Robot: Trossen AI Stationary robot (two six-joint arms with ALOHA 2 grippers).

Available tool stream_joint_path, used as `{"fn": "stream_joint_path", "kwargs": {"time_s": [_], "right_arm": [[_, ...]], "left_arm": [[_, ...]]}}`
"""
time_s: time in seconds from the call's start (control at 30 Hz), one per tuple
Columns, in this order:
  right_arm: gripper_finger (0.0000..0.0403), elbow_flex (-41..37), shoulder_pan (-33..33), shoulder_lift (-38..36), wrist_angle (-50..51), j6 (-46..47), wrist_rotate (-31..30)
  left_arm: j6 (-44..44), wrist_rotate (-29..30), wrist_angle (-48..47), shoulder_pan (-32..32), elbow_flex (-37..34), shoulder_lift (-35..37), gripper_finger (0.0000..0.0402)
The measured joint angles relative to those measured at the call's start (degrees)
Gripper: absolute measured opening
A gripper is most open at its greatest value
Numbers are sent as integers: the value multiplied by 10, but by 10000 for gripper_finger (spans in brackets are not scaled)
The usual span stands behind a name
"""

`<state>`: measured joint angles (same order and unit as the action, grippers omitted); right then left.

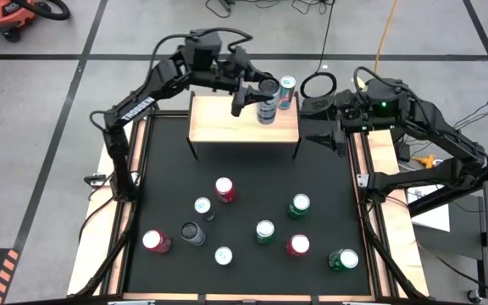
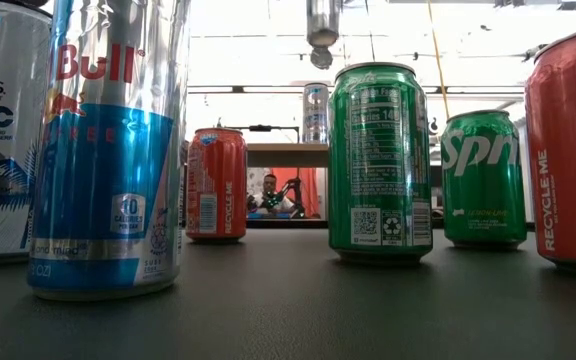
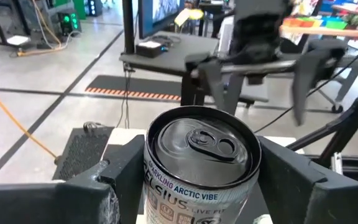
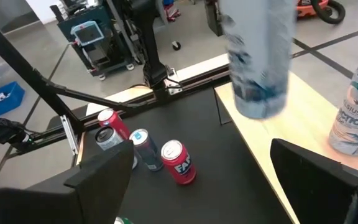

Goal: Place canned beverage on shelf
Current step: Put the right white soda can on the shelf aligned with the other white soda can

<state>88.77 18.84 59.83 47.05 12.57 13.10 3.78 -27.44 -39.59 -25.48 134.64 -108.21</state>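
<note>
The left tool [image 1: 264, 95] was clamped on a tall silver-white Celsius can [image 1: 267, 108], holding it upright above the right part of the small light-wood shelf on thin black legs [image 1: 219, 124] at the far end of the black tabletop [image 1: 168, 195]. Just right of it, a second slim silver-and-blue can [image 1: 287, 91] stood on the shelf's far right corner, while red, green and silver cans, among them a red one [image 1: 224, 189], stood scattered over the near tabletop. The right tool [image 1: 322, 125] hung just beside the shelf's right edge, its fingers spread apart and holding nothing.
</note>
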Motion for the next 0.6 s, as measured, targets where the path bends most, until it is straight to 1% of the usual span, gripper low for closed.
{"fn": "stream_joint_path", "kwargs": {"time_s": [0.13,0.23,0.37,0.6], "right_arm": [[357,0,0,0,1,5,0],[357,0,0,0,9,9,0],[357,0,0,0,24,15,0],[357,0,0,1,30,25,1]], "left_arm": [[1,-2,-1,-9,0,-21,247],[0,-25,-21,-16,0,-37,247],[4,-32,-28,-24,-1,-56,247],[27,-46,-36,-53,-1,-60,247]]}}
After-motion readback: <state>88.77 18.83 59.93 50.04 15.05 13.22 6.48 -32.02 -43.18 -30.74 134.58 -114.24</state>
